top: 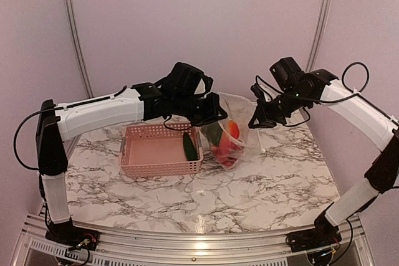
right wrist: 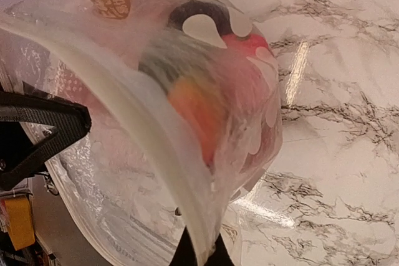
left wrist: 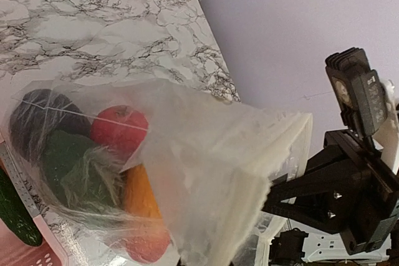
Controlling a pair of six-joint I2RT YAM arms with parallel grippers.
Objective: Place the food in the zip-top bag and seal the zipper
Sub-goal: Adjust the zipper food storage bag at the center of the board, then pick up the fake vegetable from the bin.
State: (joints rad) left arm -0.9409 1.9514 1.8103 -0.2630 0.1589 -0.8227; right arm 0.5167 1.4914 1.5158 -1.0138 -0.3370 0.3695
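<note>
The zip-top bag hangs above the table between my two grippers, with its bottom near the marble. Inside it lie food pieces: red, green, dark and orange. My left gripper is shut inside the bag's open mouth; its fingers are mostly hidden under the plastic. My right gripper is shut on the right end of the zipper, with its fingertips pinching the strip. One long green piece lies in the pink basket.
The pink basket stands left of the bag, under my left arm, and holds only the green piece. Bare marble table lies in front. The back wall and its metal corner posts stand close behind the grippers.
</note>
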